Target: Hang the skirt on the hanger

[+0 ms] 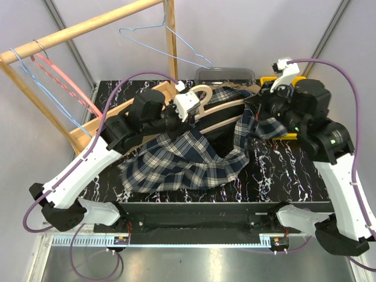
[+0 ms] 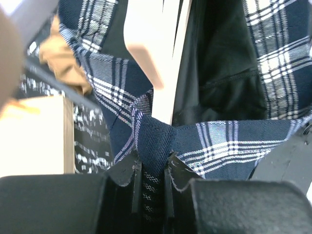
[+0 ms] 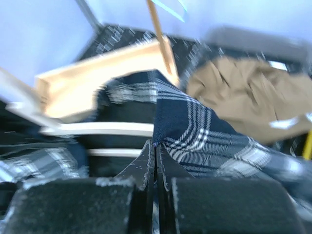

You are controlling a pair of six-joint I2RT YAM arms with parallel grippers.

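Note:
Both grippers are shut on the dark blue-and-white plaid skirt. My left gripper [image 1: 189, 107] pinches a fold of the skirt [image 2: 152, 146] beside the thick wooden hanger [image 1: 220, 110]. My right gripper [image 1: 258, 117] pinches another edge of the skirt [image 3: 195, 131]. A tan cloth [image 3: 243, 95] lies crumpled behind the skirt at the back right; a bit of it also shows in the left wrist view [image 2: 63, 61]. In the top view part of it shows in front of the grey bin. The light-blue wire hanger [image 1: 176, 54] hangs from the wooden rail [image 1: 82, 29].
A wooden rack base [image 1: 111, 120] stands at the back left, with a pink hanger [image 1: 64, 79] and a blue wire one on its rail. A grey bin [image 1: 226, 73] and a yellow object [image 1: 269, 79] sit at the back edge.

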